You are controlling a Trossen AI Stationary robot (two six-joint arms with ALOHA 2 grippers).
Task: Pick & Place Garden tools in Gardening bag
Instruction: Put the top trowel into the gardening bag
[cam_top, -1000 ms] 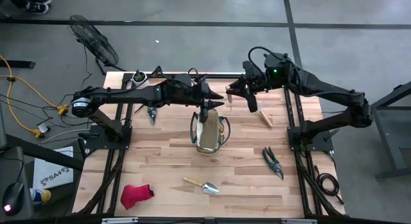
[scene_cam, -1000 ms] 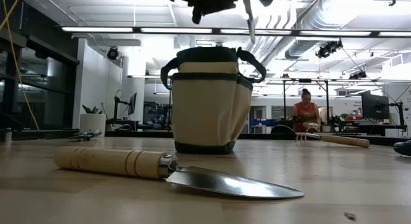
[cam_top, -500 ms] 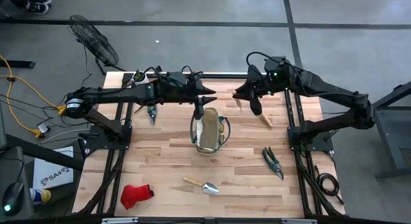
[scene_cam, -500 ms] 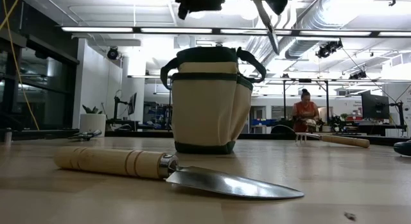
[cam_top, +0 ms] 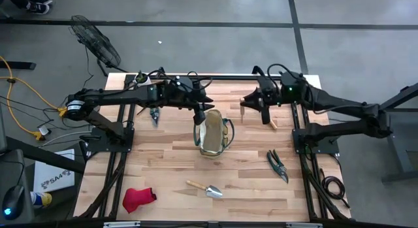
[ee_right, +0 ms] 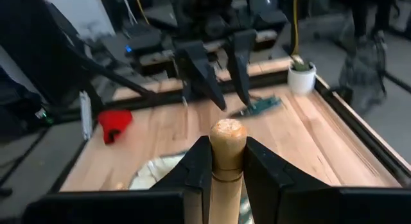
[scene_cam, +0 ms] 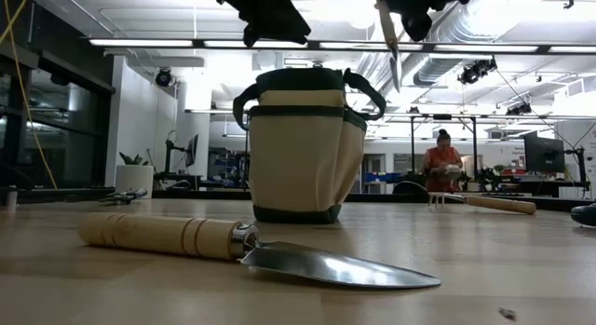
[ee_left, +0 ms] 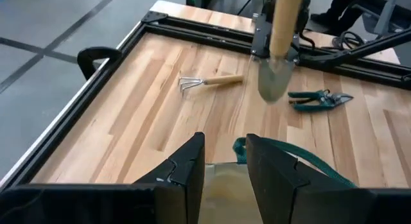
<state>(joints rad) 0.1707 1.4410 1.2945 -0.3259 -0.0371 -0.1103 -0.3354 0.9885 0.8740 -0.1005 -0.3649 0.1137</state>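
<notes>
The tan gardening bag (cam_top: 213,133) stands upright on its base at mid-table; it also shows in the low view (scene_cam: 303,148). My left gripper (ee_left: 225,166) is open and empty above the bag's far rim (cam_top: 201,114). My right gripper (ee_right: 228,169) is shut on a wood-handled trowel (ee_left: 275,79) (scene_cam: 391,46), held in the air right of the bag. A second trowel (cam_top: 204,188) lies flat near the front edge. A small rake (cam_top: 270,120), green shears (cam_top: 277,164), more shears (cam_top: 154,115) and a red glove (cam_top: 138,198) lie on the table. My right gripper pinches the trowel's wooden handle just below its rounded butt end (ee_right: 228,144) between its two fingers. The fingers come about level from the table's right and lie across the handle. The trowel hangs upright, blade (ee_left: 275,83) down, clear of the table and the bag.
A small white pot with a plant (cam_top: 139,78) stands at the far left corner. Black frame rails (ee_left: 192,28) border the tabletop. A person (scene_cam: 444,162) is far back in the room. The second trowel lies between the bag and the front edge.
My right gripper has carried the hanging trowel toward the table's right and a little nearer, away from above the bag; the blade stays pointing down. My left gripper has shifted slightly toward the table's left above the bag.
</notes>
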